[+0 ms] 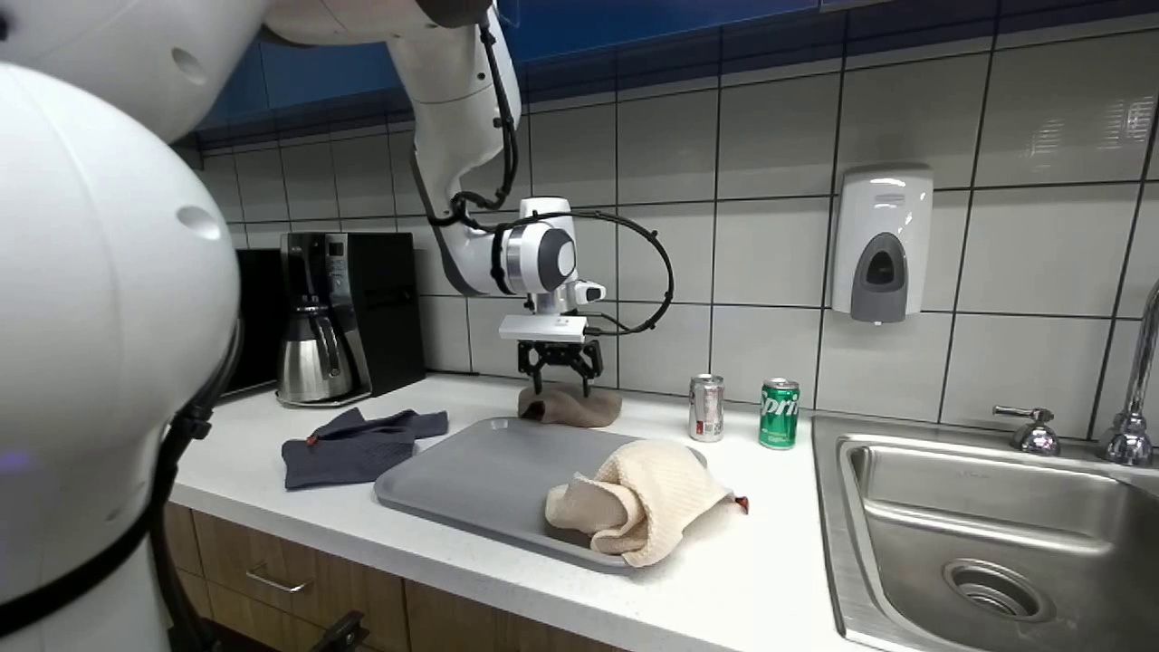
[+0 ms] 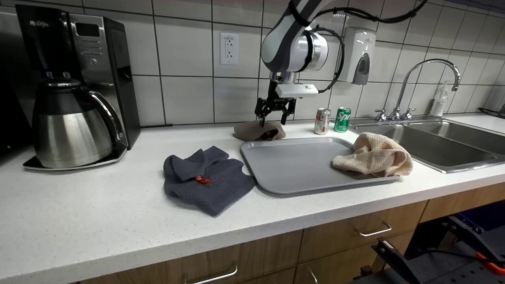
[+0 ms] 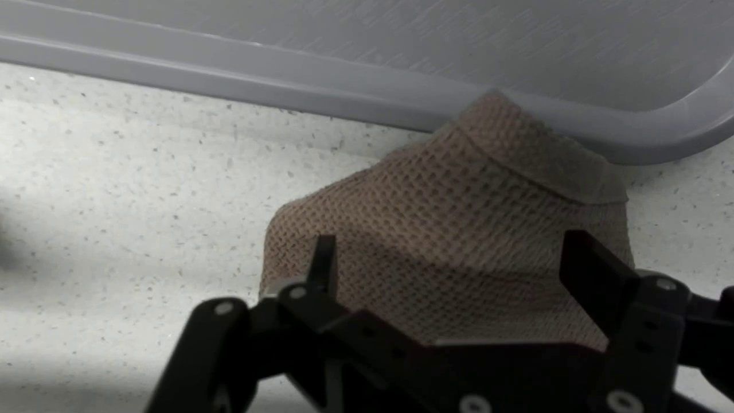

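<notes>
My gripper (image 1: 561, 391) hangs pointing down at the back of the counter, its jaws wide apart with nothing held between them. Right below it lies a crumpled brown waffle-weave cloth (image 1: 575, 412). In the wrist view the cloth (image 3: 436, 201) spreads under both fingers, and one corner of it laps onto the rim of the grey tray (image 3: 344, 80). Whether the fingertips touch the fabric cannot be made out. A cream cloth (image 2: 375, 154) is bunched over the sink-side end of the tray, and a dark blue cloth (image 2: 209, 177) lies beside the opposite end.
A silver can (image 1: 706, 407) and a green can (image 1: 779, 414) stand near the tiled wall, between the tray and the steel sink (image 1: 833, 507). A coffee maker (image 2: 118, 79) with its carafe (image 2: 73, 130) occupies the counter's far end. A soap dispenser (image 1: 883, 244) is mounted on the wall.
</notes>
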Motion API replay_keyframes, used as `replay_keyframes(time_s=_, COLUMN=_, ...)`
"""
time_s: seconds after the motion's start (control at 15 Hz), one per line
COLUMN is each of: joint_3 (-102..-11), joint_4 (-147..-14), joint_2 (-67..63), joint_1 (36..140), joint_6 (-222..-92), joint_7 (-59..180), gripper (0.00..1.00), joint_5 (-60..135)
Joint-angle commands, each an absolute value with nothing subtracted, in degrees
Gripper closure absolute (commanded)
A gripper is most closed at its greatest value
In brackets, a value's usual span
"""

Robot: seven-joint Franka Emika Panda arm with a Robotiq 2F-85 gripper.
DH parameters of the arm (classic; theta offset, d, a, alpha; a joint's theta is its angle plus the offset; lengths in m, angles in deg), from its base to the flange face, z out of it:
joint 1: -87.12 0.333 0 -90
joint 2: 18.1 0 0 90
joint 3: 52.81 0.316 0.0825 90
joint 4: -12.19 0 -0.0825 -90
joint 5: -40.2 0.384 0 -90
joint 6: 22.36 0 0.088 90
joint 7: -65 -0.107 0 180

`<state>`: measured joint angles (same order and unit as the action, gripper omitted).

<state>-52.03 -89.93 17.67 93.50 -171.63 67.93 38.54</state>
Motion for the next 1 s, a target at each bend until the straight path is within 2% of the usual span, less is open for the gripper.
replay_keyframes(time_s=0.0, joint_3=-52.4, joint_4=-85.2, joint_2=20.5, joint_1=94.2, joint_6=-168.5, joint_7=65.8, gripper=0.0, joint_5=37.0)
replay_keyframes(time_s=0.93, joint_3=-52.0, joint_4=-82.6, joint_2=24.1, joint_1=94.1, joint_6=-167.7, joint_7=66.5, gripper=0.0, joint_5=37.3)
